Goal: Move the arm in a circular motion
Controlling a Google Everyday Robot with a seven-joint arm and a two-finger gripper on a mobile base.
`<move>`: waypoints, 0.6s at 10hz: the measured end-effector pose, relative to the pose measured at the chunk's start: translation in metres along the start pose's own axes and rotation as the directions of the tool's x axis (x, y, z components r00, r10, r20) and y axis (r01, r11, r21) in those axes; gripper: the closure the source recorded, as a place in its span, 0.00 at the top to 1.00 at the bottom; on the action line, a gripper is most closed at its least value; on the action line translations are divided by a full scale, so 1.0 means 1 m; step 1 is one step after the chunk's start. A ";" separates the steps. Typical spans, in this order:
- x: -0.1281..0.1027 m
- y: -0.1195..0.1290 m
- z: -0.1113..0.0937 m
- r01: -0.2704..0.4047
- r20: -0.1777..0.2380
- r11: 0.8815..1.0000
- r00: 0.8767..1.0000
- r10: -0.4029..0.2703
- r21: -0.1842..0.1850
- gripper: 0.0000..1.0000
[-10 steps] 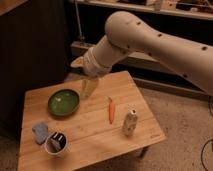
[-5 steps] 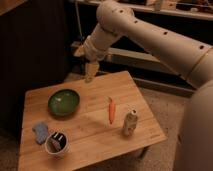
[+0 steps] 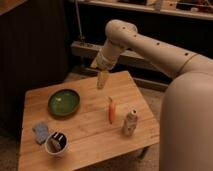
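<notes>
The arm (image 3: 165, 55) is a thick off-white chain of rounded segments with small dark holes. It reaches in from the right edge, bends at an elbow near the top centre and points down toward the table. Its tan flat gripper (image 3: 102, 79) hangs in the air over the far edge of the wooden table (image 3: 85, 135), above and right of the green plate. Nothing shows in the gripper.
On the table lie a green plate (image 3: 64, 102), an orange carrot (image 3: 111, 110), a crumpled can (image 3: 130, 122), a blue sponge (image 3: 40, 132) and a white cup (image 3: 56, 144) with dark items. A dark cabinet stands at left, a shelf rail behind.
The arm has swung down and to the right. The gripper sank and moved to the right, still above the table's far edge, and the elbow moved toward the top centre.
</notes>
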 end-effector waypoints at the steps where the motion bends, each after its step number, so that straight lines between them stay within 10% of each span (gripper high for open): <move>1: 0.028 0.010 -0.001 -0.057 -0.016 0.998 0.998 0.057 -0.004 0.80; 6: 0.140 0.065 -0.044 -0.294 -0.097 0.956 0.951 0.294 0.014 0.80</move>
